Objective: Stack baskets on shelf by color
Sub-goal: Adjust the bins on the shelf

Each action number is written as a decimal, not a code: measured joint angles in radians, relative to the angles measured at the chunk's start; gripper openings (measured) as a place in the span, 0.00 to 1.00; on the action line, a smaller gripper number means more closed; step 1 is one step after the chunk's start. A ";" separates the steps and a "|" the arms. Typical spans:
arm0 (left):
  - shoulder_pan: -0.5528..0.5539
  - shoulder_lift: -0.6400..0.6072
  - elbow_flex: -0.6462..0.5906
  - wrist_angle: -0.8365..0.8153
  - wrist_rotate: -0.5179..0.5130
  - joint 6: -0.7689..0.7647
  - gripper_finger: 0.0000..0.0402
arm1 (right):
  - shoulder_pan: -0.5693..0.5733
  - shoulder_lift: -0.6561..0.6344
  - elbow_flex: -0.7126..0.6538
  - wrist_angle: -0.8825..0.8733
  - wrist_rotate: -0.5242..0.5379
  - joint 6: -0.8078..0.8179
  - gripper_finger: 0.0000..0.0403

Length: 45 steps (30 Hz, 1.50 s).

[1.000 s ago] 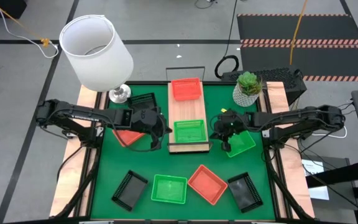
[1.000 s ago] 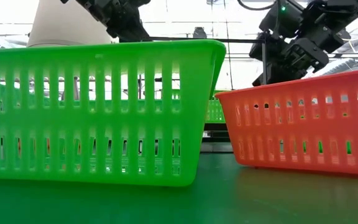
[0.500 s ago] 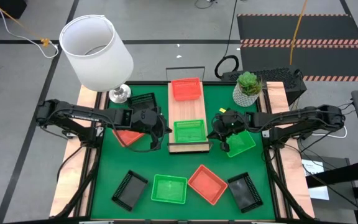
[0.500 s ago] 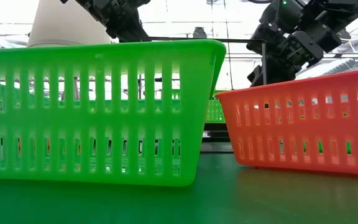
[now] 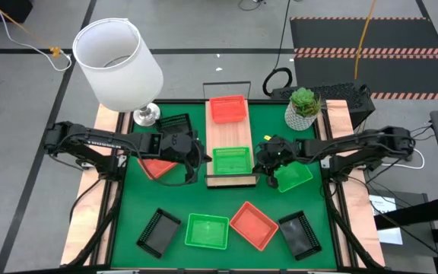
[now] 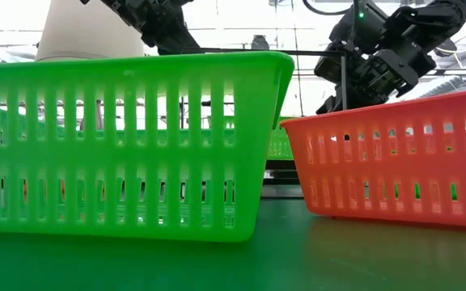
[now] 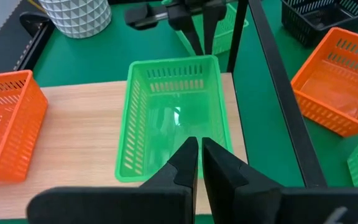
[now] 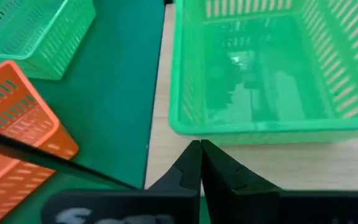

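A green basket (image 5: 232, 160) sits on the near end of the light-wood shelf (image 5: 226, 134), and an orange-red basket (image 5: 228, 108) sits on its far end. My left gripper (image 5: 200, 158) is shut just left of the green basket (image 7: 173, 118), its tips (image 7: 199, 149) over the basket's left rim. My right gripper (image 5: 267, 163) is shut at the basket's right wall (image 8: 260, 127). A second green basket (image 5: 293, 175) lies on the mat under the right arm. An orange-red basket (image 5: 157, 166) lies under the left arm. My left gripper's shut fingers (image 7: 188, 158) point slanting down from the table's left at the green basket's left rim (image 7: 166, 174); I cannot tell whether they touch it. My right gripper's shut fingertips (image 8: 194, 152) come slanting down from the table's right, right before the basket's right wall (image 8: 194, 127); touch cannot be told.
A black basket (image 5: 175, 123) lies left of the shelf. Along the near edge lie a black (image 5: 158, 231), a green (image 5: 207, 230), an orange-red (image 5: 254, 224) and another black basket (image 5: 299, 234). A white lamp (image 5: 119, 62) and a potted plant (image 5: 303, 108) stand at the far corners.
My right gripper has moved toward the table's left, away from the green basket on the mat and up to the right side of the shelf's green basket. No basket has shifted.
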<state>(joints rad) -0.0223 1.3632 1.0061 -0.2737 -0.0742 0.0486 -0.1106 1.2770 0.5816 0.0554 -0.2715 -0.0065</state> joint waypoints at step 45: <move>0.030 0.153 -0.076 -0.109 0.017 -0.096 0.06 | -0.046 -0.111 0.000 -0.051 0.118 -0.092 0.00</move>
<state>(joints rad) 0.0074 1.5160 0.9302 -0.3831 -0.0573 -0.0474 -0.1571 1.1662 0.5812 0.0046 -0.1539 -0.0981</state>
